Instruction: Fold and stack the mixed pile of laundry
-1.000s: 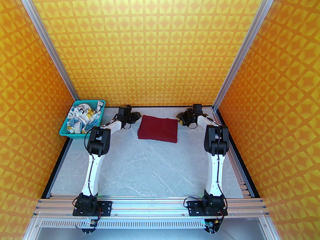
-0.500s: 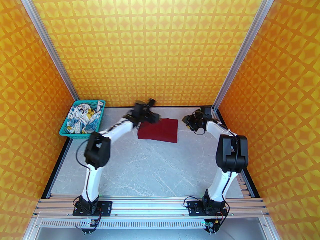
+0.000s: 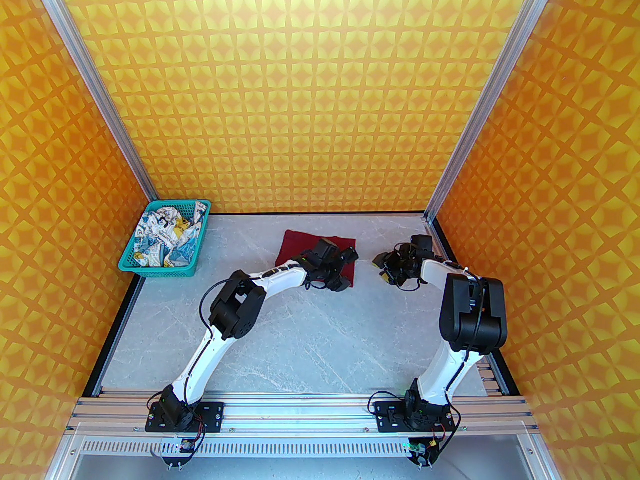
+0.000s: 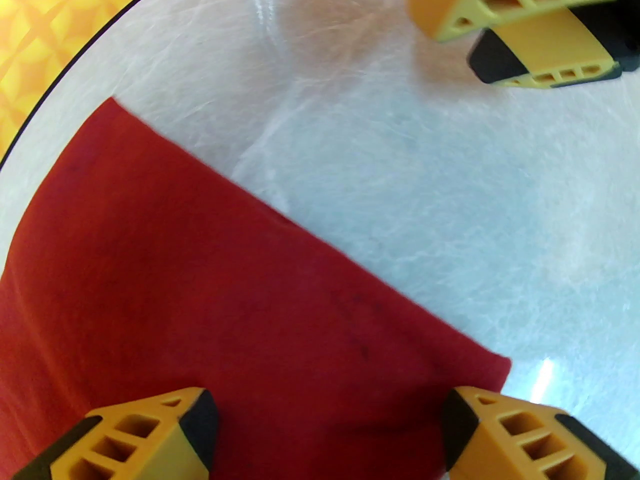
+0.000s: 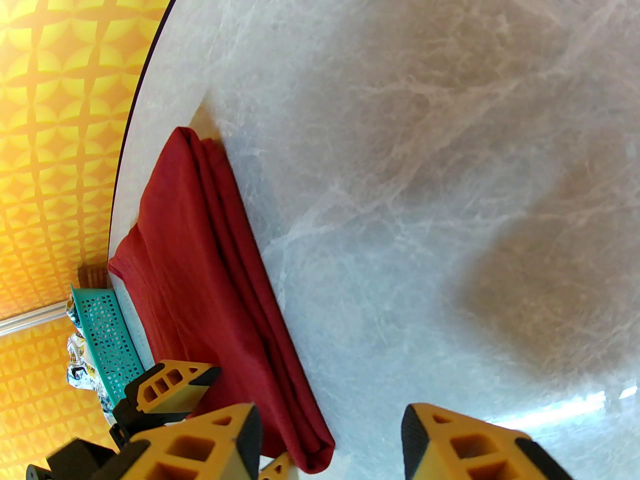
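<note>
Top external: folded dark red cloth T-shirt [image 3: 295, 245] lies far across the surface [image 3: 300, 328]; white printed garment [image 3: 162, 238] sits crumpled in the teal plastic basket [image 3: 192, 268]. Left wrist: left end effector [image 4: 330, 418] gapes above the red shirt's limp, light corner. Right wrist: right end effector [image 5: 330, 433] is open and empty; I'd pinch all layers at the folded edge.

No legible text; printed garment [image 3: 165, 238] graphics unreadable

Folded shirt [image 3: 297, 248] lies far back on the table [image 3: 300, 338], basket [image 3: 157, 271] (other garment [image 3: 165, 238] inside) to its left.
</note>
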`<state>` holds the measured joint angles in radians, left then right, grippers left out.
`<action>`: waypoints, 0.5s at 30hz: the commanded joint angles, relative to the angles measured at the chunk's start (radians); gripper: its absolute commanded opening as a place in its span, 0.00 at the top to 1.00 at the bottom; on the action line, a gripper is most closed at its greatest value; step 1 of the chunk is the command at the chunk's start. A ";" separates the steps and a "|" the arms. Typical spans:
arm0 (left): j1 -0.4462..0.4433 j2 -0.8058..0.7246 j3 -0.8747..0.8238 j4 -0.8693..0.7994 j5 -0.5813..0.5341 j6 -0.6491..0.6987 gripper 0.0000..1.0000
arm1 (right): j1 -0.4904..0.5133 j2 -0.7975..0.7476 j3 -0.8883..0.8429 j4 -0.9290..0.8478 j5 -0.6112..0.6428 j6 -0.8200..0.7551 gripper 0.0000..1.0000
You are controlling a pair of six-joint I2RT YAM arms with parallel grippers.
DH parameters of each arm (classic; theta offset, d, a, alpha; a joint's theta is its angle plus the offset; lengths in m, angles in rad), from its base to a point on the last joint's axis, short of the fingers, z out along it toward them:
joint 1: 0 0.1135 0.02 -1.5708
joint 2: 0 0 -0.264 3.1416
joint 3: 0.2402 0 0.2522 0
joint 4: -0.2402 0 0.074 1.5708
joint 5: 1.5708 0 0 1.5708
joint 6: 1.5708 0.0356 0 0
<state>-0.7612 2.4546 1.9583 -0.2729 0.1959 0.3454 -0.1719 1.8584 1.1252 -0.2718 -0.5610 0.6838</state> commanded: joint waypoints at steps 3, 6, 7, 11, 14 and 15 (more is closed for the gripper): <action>-0.021 -0.019 0.030 -0.040 -0.029 0.090 0.22 | -0.002 -0.027 -0.016 0.029 -0.027 0.001 0.49; -0.037 -0.016 0.032 -0.050 -0.061 0.134 0.22 | -0.004 -0.026 -0.021 0.034 -0.033 0.001 0.49; -0.045 -0.013 0.037 -0.057 -0.067 0.156 0.22 | -0.004 -0.027 -0.021 0.033 -0.036 0.001 0.49; -0.060 0.012 0.061 -0.086 -0.066 0.206 0.22 | -0.008 -0.031 -0.019 0.025 -0.042 -0.003 0.49; -0.067 0.039 0.106 -0.127 -0.064 0.222 0.22 | -0.012 -0.035 -0.016 0.016 -0.046 -0.006 0.49; -0.070 0.050 0.121 -0.139 -0.064 0.226 0.23 | -0.012 -0.036 -0.015 0.013 -0.046 -0.006 0.49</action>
<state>-0.8215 2.4699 2.0274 -0.3527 0.1471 0.5247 -0.1749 1.8584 1.1141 -0.2642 -0.5873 0.6834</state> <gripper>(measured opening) 0.773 0.509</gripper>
